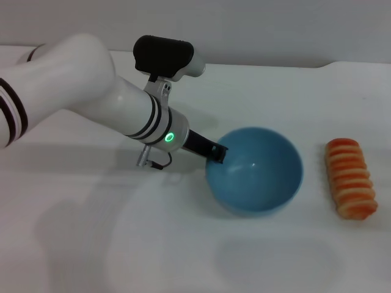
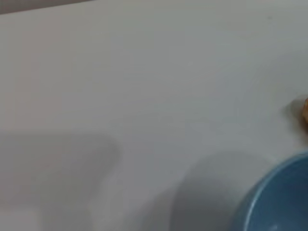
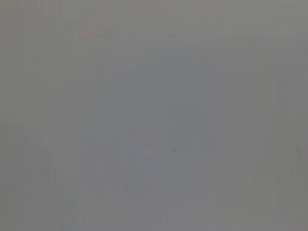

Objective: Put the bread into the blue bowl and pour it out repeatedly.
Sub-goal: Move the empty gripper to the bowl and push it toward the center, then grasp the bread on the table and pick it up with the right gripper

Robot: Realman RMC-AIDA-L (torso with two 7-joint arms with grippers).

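The blue bowl (image 1: 256, 171) is at the table's middle, its empty inside facing up and slightly toward me. My left gripper (image 1: 215, 154) reaches in from the left and is closing on the bowl's left rim; one black finger (image 1: 211, 150) shows over the rim. The bread (image 1: 350, 177), orange-brown with pale stripes, lies ridged side up on the table right of the bowl, apart from it. The left wrist view catches part of the bowl (image 2: 284, 202) and a sliver of the bread (image 2: 305, 113). My right gripper is out of view; the right wrist view shows only plain grey.
The white table (image 1: 122, 244) spreads all around, its far edge meeting a grey wall at the back. My left arm's white forearm (image 1: 91, 85) crosses the left half of the scene above the table.
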